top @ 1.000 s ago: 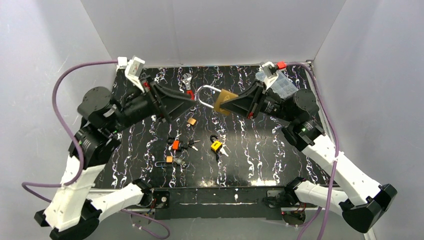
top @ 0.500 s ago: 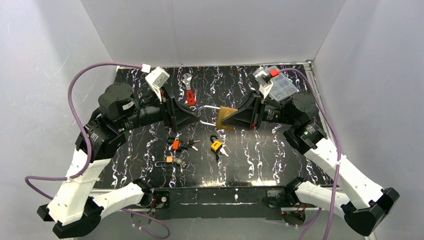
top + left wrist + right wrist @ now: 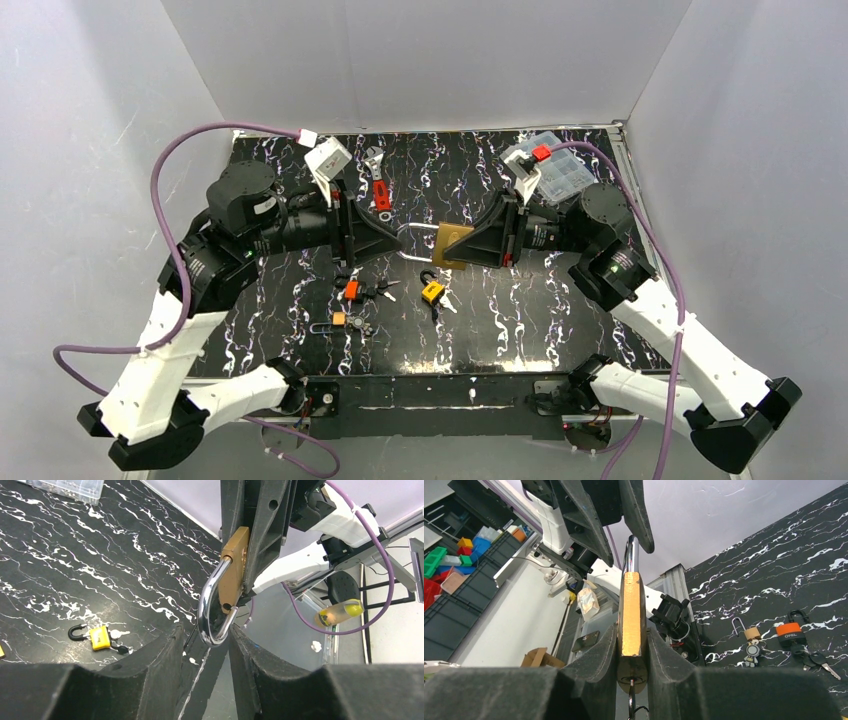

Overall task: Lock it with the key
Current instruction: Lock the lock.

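Note:
A large brass padlock (image 3: pixel 455 245) hangs in the air over the middle of the mat. My right gripper (image 3: pixel 478 243) is shut on its body, which shows edge-on between the fingers in the right wrist view (image 3: pixel 632 615). A key (image 3: pixel 630 700) sticks out of the keyhole at its bottom. Its steel shackle (image 3: pixel 212 610) stands open, the free end out of the body. My left gripper (image 3: pixel 205 640) is open, with the bow of the shackle between its fingertips (image 3: pixel 240 647). The right fingertip is close to or touching the bow. In the top view my left gripper (image 3: pixel 392 240) faces the right one.
On the black marbled mat (image 3: pixel 520 310) lie a yellow padlock (image 3: pixel 432 291), an orange padlock with keys (image 3: pixel 351 290), a small brass padlock (image 3: pixel 339 319) and a red-handled adjustable wrench. A clear plastic box (image 3: pixel 560 175) stands at the back right. White walls enclose the mat.
My right gripper has lowered the brass padlock toward the middle of the mat. My left gripper has come down and closed in until its fingertips stand around the shackle bow.

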